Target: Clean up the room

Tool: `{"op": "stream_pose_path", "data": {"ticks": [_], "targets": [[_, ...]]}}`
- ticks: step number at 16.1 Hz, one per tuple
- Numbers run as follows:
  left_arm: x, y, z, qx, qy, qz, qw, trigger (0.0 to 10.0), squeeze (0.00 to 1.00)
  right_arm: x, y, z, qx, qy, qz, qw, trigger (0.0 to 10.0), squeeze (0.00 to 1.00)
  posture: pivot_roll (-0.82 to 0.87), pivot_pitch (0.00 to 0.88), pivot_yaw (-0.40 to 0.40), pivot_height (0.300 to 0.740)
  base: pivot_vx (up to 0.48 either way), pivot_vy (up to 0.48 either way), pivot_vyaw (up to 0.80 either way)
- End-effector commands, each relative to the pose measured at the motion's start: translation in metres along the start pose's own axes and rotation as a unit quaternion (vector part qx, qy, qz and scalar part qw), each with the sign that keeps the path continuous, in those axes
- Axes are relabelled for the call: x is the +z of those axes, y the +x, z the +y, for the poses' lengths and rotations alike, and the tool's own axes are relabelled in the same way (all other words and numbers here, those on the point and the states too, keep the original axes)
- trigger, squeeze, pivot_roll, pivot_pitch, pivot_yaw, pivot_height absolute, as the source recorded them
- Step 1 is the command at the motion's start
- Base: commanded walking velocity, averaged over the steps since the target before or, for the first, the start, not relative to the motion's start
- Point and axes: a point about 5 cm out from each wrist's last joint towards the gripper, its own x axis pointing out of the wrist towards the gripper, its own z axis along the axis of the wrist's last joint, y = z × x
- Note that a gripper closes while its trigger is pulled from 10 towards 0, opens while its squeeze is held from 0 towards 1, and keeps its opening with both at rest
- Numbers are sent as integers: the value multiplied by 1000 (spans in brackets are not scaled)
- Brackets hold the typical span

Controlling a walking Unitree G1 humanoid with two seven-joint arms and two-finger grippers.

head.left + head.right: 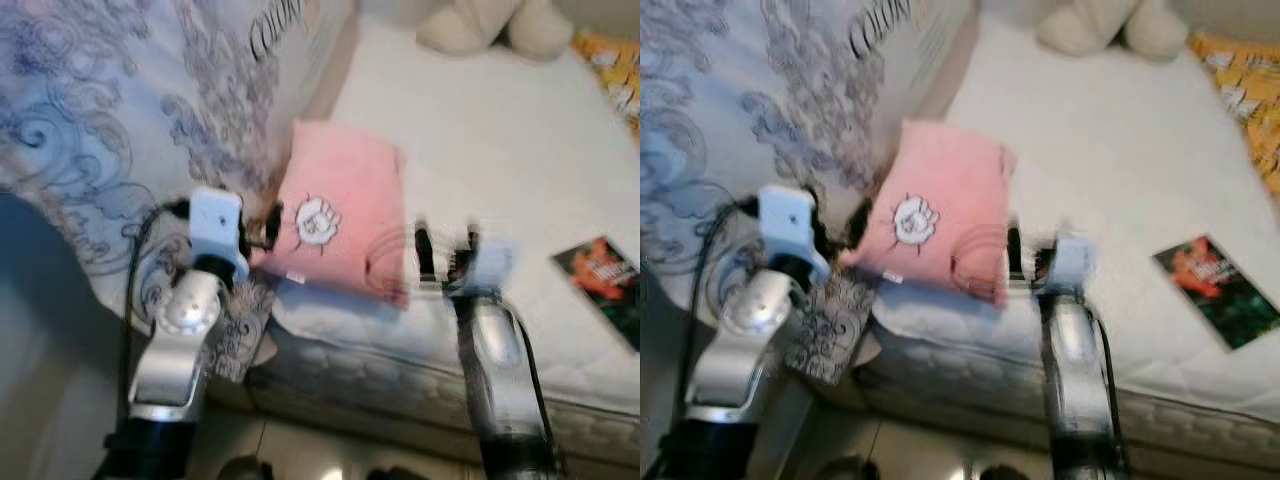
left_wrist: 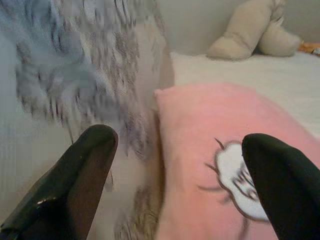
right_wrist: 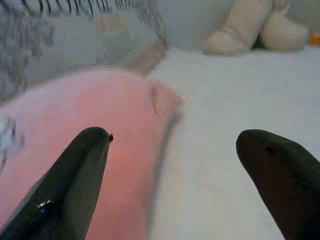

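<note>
I have both pincers, left pincer [image 2: 175, 170] and right pincer [image 3: 172, 175], fingers spread apart, the right one moving away from the pink pillow [image 1: 340, 215] lying at the bed [image 1: 500, 150] edge beside the patterned duvet [image 1: 110, 120]; a push may be sliding it off.

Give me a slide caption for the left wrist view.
Open left end effector reaching toward a pink pillow on the bed, stuffed toy behind.

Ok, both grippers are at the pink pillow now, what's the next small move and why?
Probably move the right gripper away to the right, leaving the pillow where it lies. The left gripper and right gripper are open, flanking the pink pillow at the mattress edge, and the fabric isn't yet between either pair of fingers.
</note>
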Motion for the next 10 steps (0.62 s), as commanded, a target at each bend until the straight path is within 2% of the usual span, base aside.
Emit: {"op": "stream_pose_path", "data": {"ticks": [1,2,3,4,5,6,8,10], "targets": [[-6,2,0,-2,-6,5,1000,10000,0,9,-7,1,-7,-15,-10,1000,10000,0,10,0,-2,740,0,0,0],[-11,3,-1,-3,-16,4,1000,10000,0,16,-23,0,-28,-50,-29,998,10000,0,-5,0,6,740,0,0,0],[-12,3,-1,-6,-22,0,1000,10000,0,20,-30,1,-30,-72,-44,996,10000,0,-17,0,14,740,0,0,0],[-14,-2,-1,-10,-23,-18,1000,10000,0,26,-43,-4,-48,-98,-67,992,10000,0,-33,0,23,740,0,0,0],[-15,-4,-1,-9,-21,-24,999,10000,0,28,-48,-7,-56,-108,-69,990,10000,0,-37,0,26,740,0,0,0],[-20,-7,3,7,-25,-20,999,10000,0,26,-58,-18,-74,-125,-59,988,10000,0,-48,0,25,740,0,0,0],[-26,-2,6,30,-25,-4,999,10000,0,20,-60,-22,-74,-143,-47,986,10000,0,-55,0,31,740,0,0,0],[-37,5,9,53,-36,24,998,10000,0,12,-49,-23,-84,-116,-30,989,10000,0,-68,0,45,740,0,-480,0]]}}
